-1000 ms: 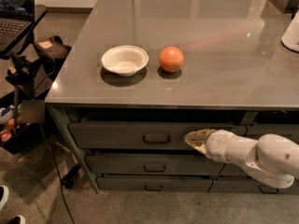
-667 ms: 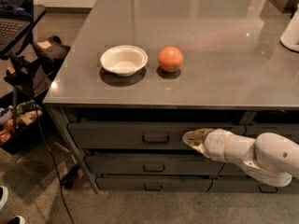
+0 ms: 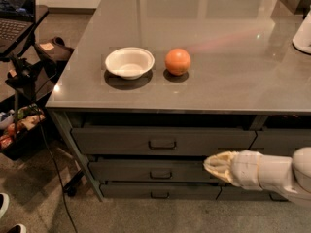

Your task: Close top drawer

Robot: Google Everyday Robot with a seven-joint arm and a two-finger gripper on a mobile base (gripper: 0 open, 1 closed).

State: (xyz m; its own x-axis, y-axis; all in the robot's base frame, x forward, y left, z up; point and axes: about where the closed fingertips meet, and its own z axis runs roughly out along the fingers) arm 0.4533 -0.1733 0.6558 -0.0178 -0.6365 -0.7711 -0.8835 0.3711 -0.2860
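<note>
Claw (image 3: 213, 164) hangs below, right of top drawer (image 3: 163, 136).

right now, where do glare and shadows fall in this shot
Camera view: glare sheens the far countertop, with a pinkish streak right of the orange; bowl and orange cast soft shadows toward the camera; the top drawer sits shaded under the overhang; the gripper, low right before the middle drawer, is lit pale.

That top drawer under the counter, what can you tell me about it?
The top drawer is a wide, shallow, dark grey front with one small centred loop handle, just under the countertop. It looks pushed in, or nearly so. Nothing seems to touch it; the gripper sits lower right, before the drawer below.
</note>
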